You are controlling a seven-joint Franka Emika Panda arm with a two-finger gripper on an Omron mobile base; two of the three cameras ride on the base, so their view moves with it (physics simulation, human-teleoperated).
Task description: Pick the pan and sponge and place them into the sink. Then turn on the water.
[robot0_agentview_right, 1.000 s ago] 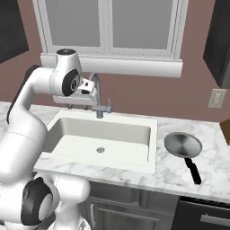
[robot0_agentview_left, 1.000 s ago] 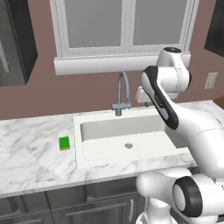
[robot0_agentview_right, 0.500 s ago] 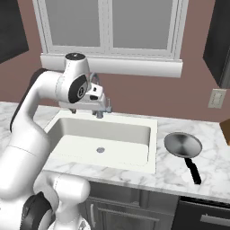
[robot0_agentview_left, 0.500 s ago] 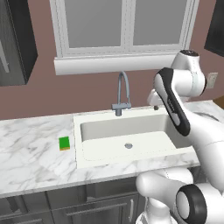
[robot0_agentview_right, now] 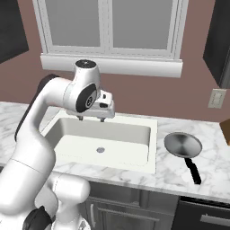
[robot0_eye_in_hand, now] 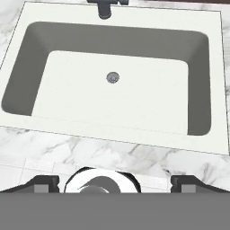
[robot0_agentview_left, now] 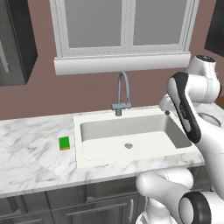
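1. Left base view: the green sponge (robot0_agentview_left: pixel 64 143) lies on the marble counter (robot0_agentview_left: pixel 30 153) left of the white sink (robot0_agentview_left: pixel 131 140), apart from its rim; the faucet (robot0_agentview_left: pixel 122 92) stands behind the basin.
2. Right base view: the gripper (robot0_agentview_right: pixel 91 118) hangs above the basin, jaws spread and holding nothing; the pan (robot0_agentview_right: pixel 183 145) sits on the counter right of the sink.
3. Hand view: the drain (robot0_eye_in_hand: pixel 112 77) lies in the bare basin, finger tips (robot0_eye_in_hand: pixel 42 183) wide apart.

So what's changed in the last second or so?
The arm swung right across the sink, toward the pan side, and the gripper opened, holding nothing. Pan, sponge and faucet stayed put; no water running.
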